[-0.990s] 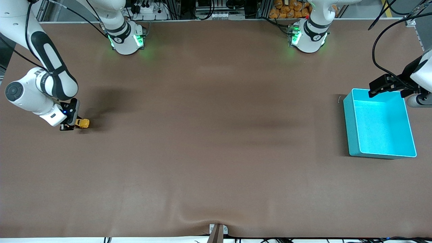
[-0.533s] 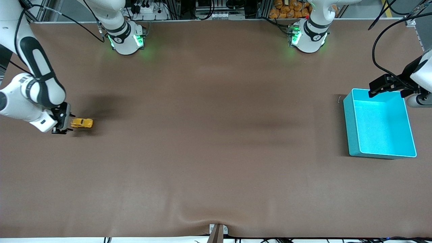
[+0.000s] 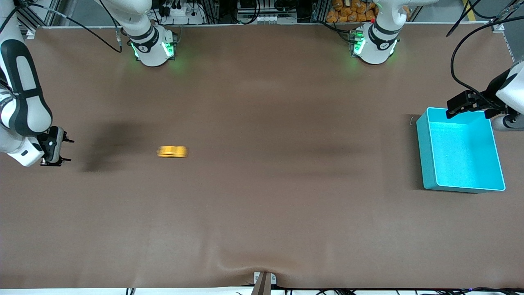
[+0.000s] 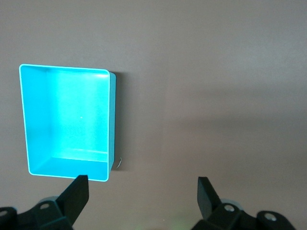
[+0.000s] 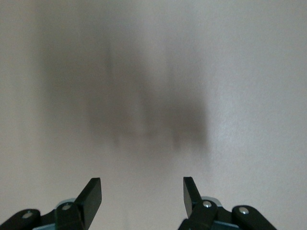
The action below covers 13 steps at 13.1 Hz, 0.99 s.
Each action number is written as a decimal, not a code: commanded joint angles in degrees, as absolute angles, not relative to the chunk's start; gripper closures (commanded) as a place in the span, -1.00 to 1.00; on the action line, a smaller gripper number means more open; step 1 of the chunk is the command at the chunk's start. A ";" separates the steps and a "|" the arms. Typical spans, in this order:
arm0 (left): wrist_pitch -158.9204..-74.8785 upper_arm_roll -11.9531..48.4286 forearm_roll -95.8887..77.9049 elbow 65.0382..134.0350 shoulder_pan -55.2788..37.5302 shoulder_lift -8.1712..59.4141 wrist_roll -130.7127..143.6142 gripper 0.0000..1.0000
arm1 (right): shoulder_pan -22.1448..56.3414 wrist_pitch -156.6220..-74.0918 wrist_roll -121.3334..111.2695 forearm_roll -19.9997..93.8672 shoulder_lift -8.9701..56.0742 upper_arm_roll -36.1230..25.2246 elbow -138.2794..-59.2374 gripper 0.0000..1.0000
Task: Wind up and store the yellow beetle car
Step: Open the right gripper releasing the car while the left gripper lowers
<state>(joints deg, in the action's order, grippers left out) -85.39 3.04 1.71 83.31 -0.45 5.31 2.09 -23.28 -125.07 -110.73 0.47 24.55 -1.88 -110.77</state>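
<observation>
- Rolling alone across the brown table (image 3: 262, 205), the yellow beetle car (image 3: 172, 152) shows as a smeared yellow streak (its shape too blurred to make out details), still nearer the right arm's end of the table and well apart from both grippers.
- The right gripper (image 3: 61, 150) is low over the table at the right arm's end, its fingers spread apart and holding nothing; the car is well clear of it, toward the middle of the table.
- In the right wrist view the two dark fingers (image 5: 91, 196) stand apart with only bare table and a soft shadow between them.
- The left gripper (image 3: 452, 107) hangs over the edge of the turquoise bin (image 3: 425, 147) that is farthest from the front camera, at the left arm's end of the table; this arm waits.
- In the left wrist view its fingers (image 4: 76, 194) are spread wide with nothing between them, and the bin (image 4: 111, 120) lies below, its inside bare (only a bright glare on the floor of it).
- A small pale curl of something (image 3: 411, 119) lies on the table just beside the bin's corner.
</observation>
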 commanded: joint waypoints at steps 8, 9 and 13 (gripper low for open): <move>-85.17 3.08 2.37 85.52 -0.44 4.13 2.02 -1.00 | -25.14 -119.89 -110.57 6.85 25.31 -1.05 -105.30 -0.53; -85.17 3.08 2.29 85.60 -0.35 4.13 2.11 -1.00 | -25.05 -119.01 -110.04 7.64 25.31 -1.05 -104.16 -0.53; -85.17 3.08 2.29 86.74 -0.35 4.31 2.20 -1.00 | -23.56 -107.26 -102.32 9.83 25.31 -0.88 -94.34 -0.54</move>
